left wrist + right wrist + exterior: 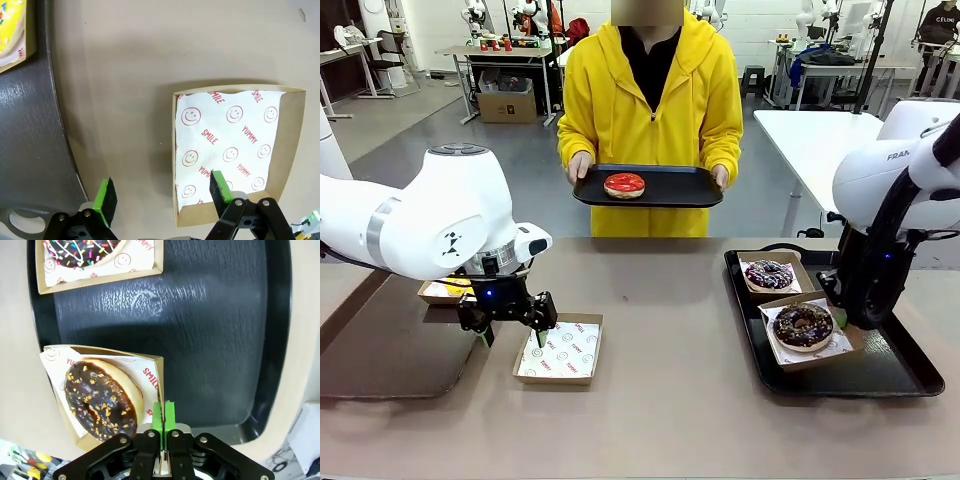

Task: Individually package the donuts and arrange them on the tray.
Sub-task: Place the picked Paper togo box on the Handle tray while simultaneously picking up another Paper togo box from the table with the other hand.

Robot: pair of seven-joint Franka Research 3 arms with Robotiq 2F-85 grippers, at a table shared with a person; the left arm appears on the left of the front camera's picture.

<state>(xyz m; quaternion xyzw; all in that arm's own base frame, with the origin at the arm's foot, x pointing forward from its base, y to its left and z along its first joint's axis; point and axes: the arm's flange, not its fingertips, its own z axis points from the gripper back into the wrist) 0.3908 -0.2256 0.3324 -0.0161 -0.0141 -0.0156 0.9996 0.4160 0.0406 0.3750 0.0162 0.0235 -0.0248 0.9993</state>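
- the empty paper-lined box point(559, 349) is set on the bare table point(670, 400) nearest the robot, its printed liner facing up, presumably so that a donut can be lowered straight into it.
- the left gripper point(508, 318) is held just over the box's near-left edge with its jaws spread wide and nothing between them; in the left wrist view one green pad point(220, 187) is seen over the box wall and the other over the table beside it, a stance judged to suit pinching that wall.
- the chocolate-brown donut point(803, 325) is already boxed and is held over the right-hand tray point(900, 375); its box point(150, 390) looks tilted, one side lifted by the right gripper.
- the right gripper point(163, 417) is seen with its pads pressed together near that box's corner; its thin wall is clamped between them.
- the sprinkled donut point(769, 273) sits boxed farther back on the same tray, well apart from the gripper.
- the yellow-glazed donut point(10, 25) lies in its own box on the dark tray point(25, 140) at the left, behind the left arm.
- farthest off, the glossy red donut point(625, 185) is offered unboxed on a black tray point(670, 190) held level by the person's two hands, likely awaiting the empty box; three donuts are judged packaged, one remains.
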